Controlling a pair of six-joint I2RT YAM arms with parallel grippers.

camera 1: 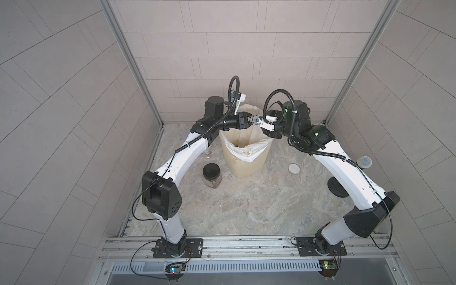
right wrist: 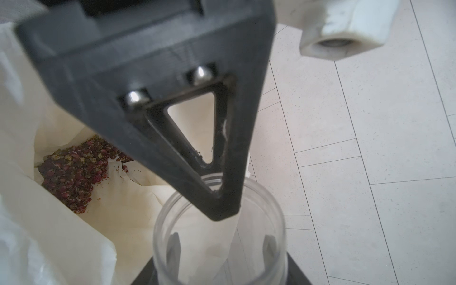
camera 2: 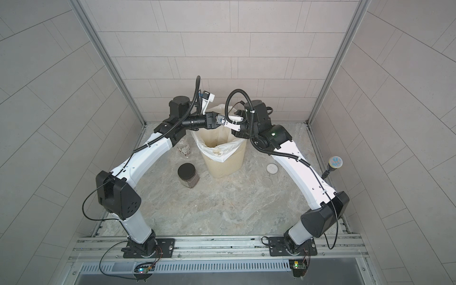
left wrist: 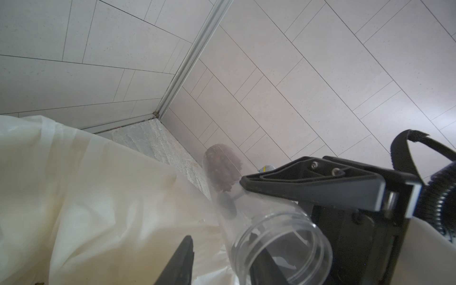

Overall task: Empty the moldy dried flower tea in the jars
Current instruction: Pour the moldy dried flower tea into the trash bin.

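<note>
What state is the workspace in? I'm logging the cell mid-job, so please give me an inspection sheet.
Surface: marbled tabletop, nothing spilled seen.
Job's things: slim jar held over the bin, reddish tea at its closed end; more tea in the bin liner; black-lidded jar closed, dark contents inside; labelled jar partly behind the left arm.
Clutter: white lid, clear disc, black round object under the right arm.
Grippers: right gripper shut on the slim jar; left gripper open around its mouth.
Cables: black conduit loops above each wrist.
Surroundings: tiled walls, metal rails, blue-and-yellow round-topped object by the right wall.
</note>
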